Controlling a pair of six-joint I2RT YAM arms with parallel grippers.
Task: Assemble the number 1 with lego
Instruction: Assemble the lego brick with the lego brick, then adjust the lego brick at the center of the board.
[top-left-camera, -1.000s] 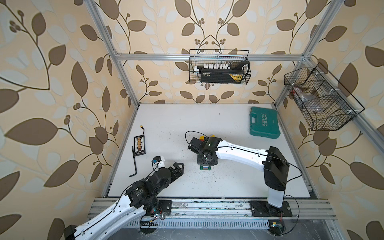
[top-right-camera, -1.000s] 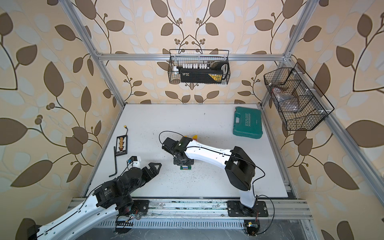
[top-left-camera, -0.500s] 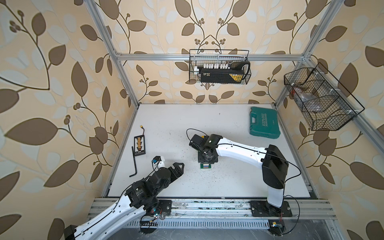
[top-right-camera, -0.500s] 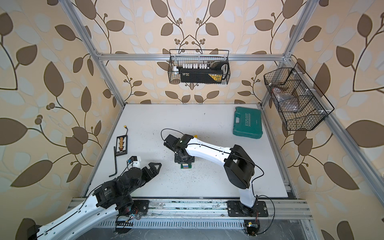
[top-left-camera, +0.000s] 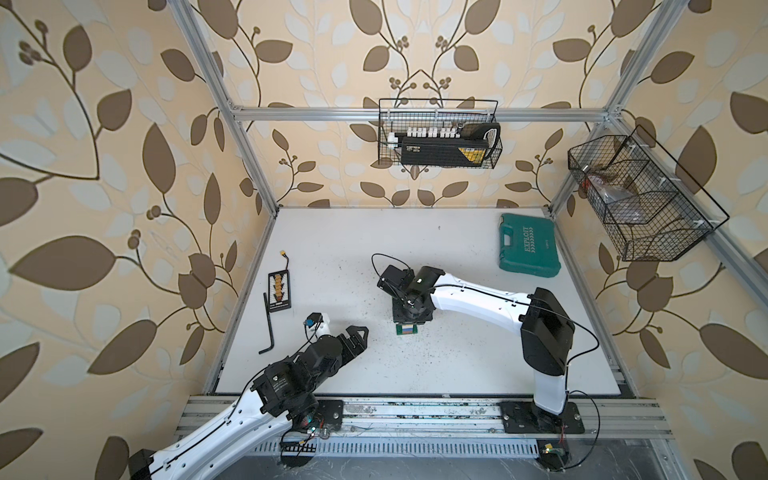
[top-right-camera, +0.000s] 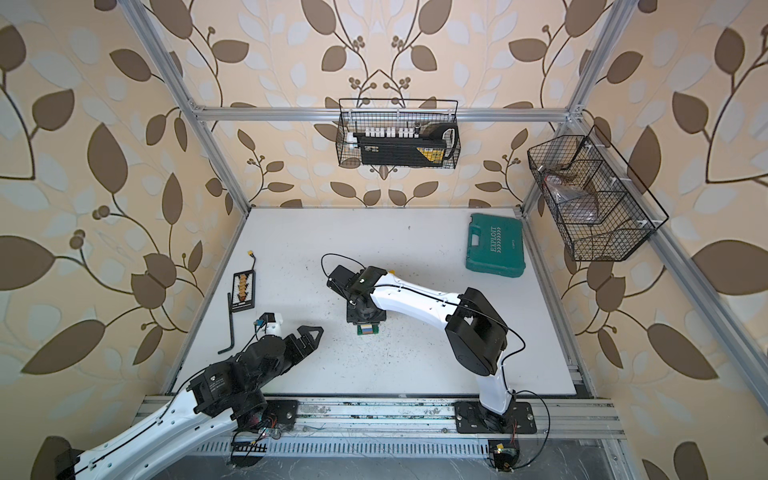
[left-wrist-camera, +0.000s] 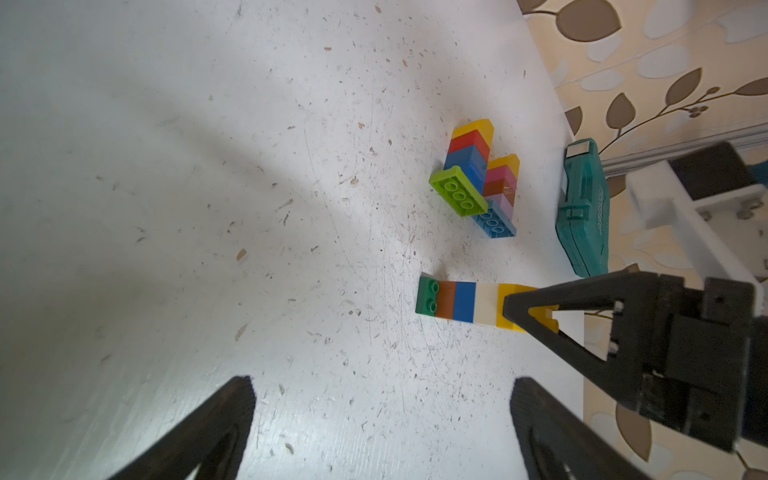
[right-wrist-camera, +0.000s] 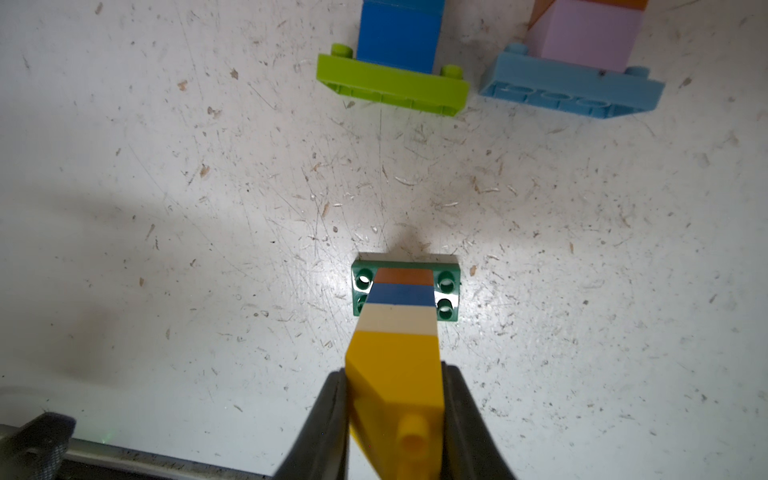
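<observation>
My right gripper (right-wrist-camera: 395, 376) is shut on the yellow top brick (right-wrist-camera: 395, 361) of a lego tower (left-wrist-camera: 465, 305) stacked green, brown, blue, white and yellow. It stands upright with its green base (right-wrist-camera: 446, 291) down at the table. In both top views the gripper (top-left-camera: 411, 318) (top-right-camera: 365, 318) points straight down and only the base (top-left-camera: 407, 330) and the brown, blue and white bricks peek out. Two other lego towers lie on their sides beyond it, one on a lime plate (right-wrist-camera: 390, 85) and one on a light blue plate (right-wrist-camera: 571, 93). My left gripper (left-wrist-camera: 382, 390) (top-left-camera: 357, 336) is open and empty, left of the tower.
A teal tool case (top-left-camera: 528, 246) lies at the back right. A black hex key (top-left-camera: 268, 324) and a small black card with a cable (top-left-camera: 279, 286) lie along the left edge. Wire baskets (top-left-camera: 438, 139) (top-left-camera: 640, 199) hang on the walls.
The right arm's wrist and elbow have shifted slightly toward the back left, with the tower still gripped at about the same spot. The left arm has not moved.
</observation>
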